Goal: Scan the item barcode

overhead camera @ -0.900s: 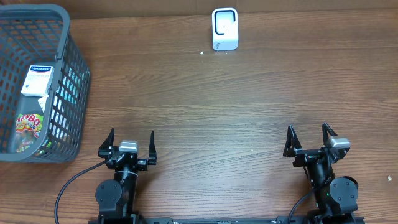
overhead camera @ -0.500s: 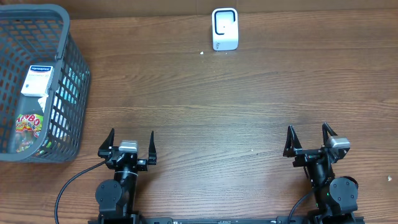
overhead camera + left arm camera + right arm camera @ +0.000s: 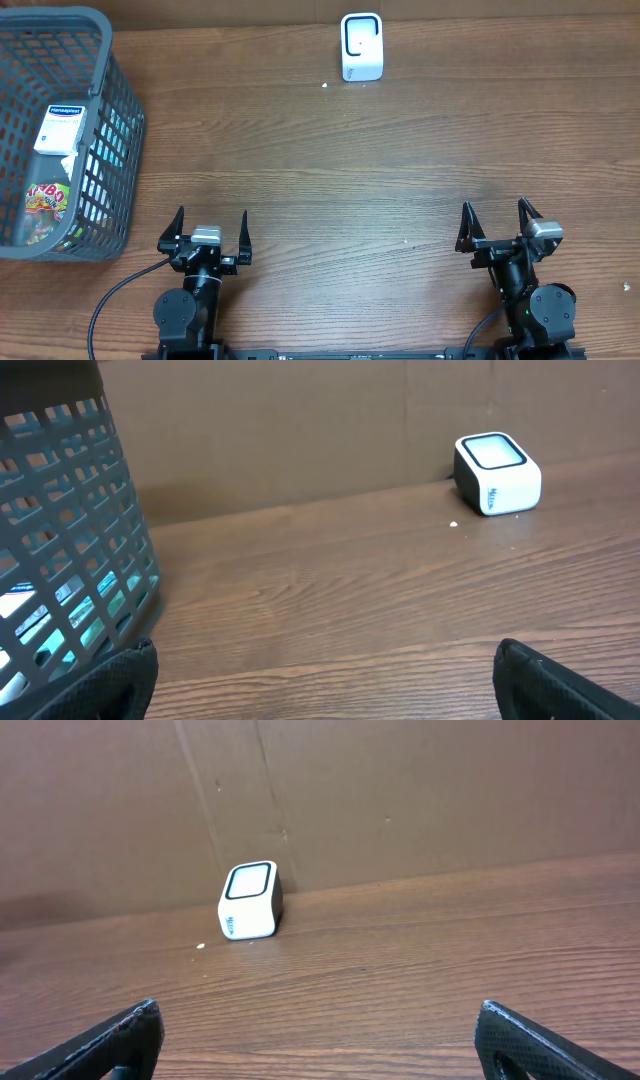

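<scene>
1. Change check. I compared the overhead view with the views from the preceding second and found no difference. Neither arm had moved, and nothing on the table (image 3: 330, 170) had shifted.

2. Finger state. The left fingers (image 3: 110, 685) stood fully apart with nothing between them, and showed only as dark tips in the lower corners of the left wrist view. The right fingers (image 3: 110, 1040) were also spread wide and empty. In the overhead view both arms sat along the bottom edge of the frame, one at lower left and one at lower right, pointing towards the top of the frame.

3. Item location. The goods lay inside the grey basket (image 3: 125, 150) at the upper left of the overhead frame. A white box (image 3: 62, 127) with a blue label rested above a colourful bag (image 3: 45, 205). Neither item was touched by either arm. I could not see a barcode on either one.

4. Scanner location. The white scanner (image 3: 361, 46) stood at the top centre of the frame, well apart from the basket and from both arms.

5. Meaning for the task. I judged that the run had not yet started: no item was picked and nothing had been presented to the scanner. The left arm was nearer the basket, so I judged it the likelier one to reach in first.
</scene>
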### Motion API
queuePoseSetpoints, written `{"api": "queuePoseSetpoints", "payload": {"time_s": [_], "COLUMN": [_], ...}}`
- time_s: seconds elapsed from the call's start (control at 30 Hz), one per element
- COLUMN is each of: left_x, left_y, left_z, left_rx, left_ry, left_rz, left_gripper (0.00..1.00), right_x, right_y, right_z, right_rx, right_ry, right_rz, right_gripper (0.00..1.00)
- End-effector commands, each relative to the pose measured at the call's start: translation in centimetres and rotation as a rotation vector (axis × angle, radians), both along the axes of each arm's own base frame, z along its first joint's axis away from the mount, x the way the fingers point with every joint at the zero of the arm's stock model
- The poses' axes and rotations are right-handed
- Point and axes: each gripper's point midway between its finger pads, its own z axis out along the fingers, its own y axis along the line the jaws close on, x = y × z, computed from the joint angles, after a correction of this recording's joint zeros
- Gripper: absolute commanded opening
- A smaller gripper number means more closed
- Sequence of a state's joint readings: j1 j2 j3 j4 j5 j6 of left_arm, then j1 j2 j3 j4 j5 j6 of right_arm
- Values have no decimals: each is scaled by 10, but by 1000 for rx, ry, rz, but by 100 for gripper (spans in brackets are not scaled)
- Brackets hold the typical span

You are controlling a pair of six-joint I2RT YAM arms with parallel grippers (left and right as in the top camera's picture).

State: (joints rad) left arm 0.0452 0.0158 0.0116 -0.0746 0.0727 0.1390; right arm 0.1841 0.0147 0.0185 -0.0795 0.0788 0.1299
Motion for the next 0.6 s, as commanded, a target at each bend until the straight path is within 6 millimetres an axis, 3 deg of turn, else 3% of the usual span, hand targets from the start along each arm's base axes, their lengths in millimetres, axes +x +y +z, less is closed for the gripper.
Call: {"api": "queuePoseSetpoints", "payload": {"time_s": [0.0, 0.57], "left_x": [0, 0], "left_y": [0, 0], "left_z": [-1, -1], "left_rx": [22, 22], "left_ry": [-2, -2], "left_rz": [1, 2], "left_gripper": [100, 100], "right_x": [0, 0], "right_y": [0, 0], "right_z": [-2, -2], "right_rx": [-3, -3], "right_ry": [-3, -3], "right_rz": [-3, -3], "right_gripper": [100, 100]}}
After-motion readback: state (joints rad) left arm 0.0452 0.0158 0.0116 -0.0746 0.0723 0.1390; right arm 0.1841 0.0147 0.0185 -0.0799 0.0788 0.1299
